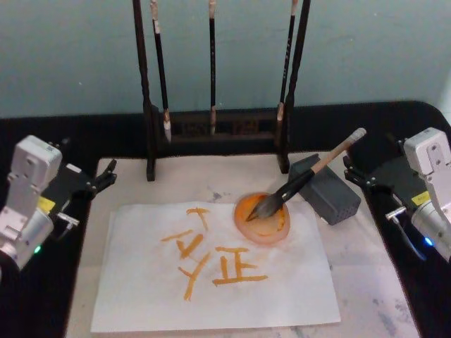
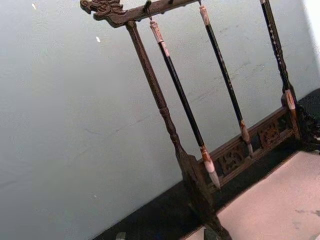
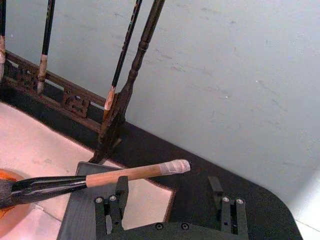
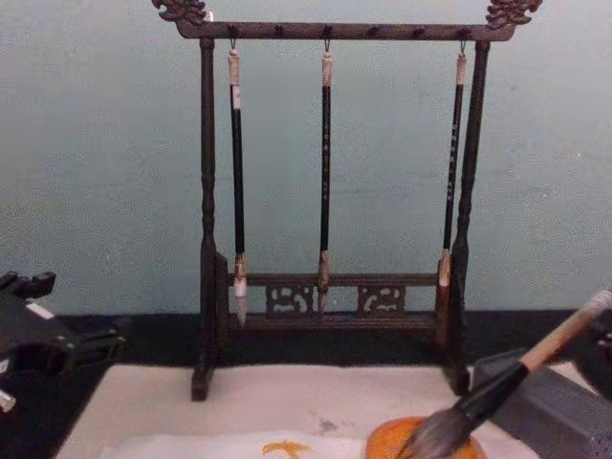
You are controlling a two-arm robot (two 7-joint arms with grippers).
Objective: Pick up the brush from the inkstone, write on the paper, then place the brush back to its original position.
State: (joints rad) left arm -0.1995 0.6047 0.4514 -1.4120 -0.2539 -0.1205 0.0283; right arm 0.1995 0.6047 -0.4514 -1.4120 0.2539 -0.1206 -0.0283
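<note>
Brush [image 1: 303,182] on inkstone [image 1: 337,203], bristles in dish [image 1: 273,231], rack [image 1: 211,130] behind — left tool [image 1: 106,179], right tool [image 3: 167,182] open.

A pale blue-green wall [image 1: 352,49] is backing a black table [image 1: 394,120], where a dark carved brush rack [image 4: 207,191] is standing.

Left pincer [image 1: 104,176] and right pincer [image 1: 352,173] hang spread, well apart.

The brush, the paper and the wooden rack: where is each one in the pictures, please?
the brush [image 1: 304,179], head view, on its black lower section.
the paper [image 1: 282,292], head view, on a bare lower part.
the wooden rack [image 4: 277,30], chest view, on its top bar.
</note>
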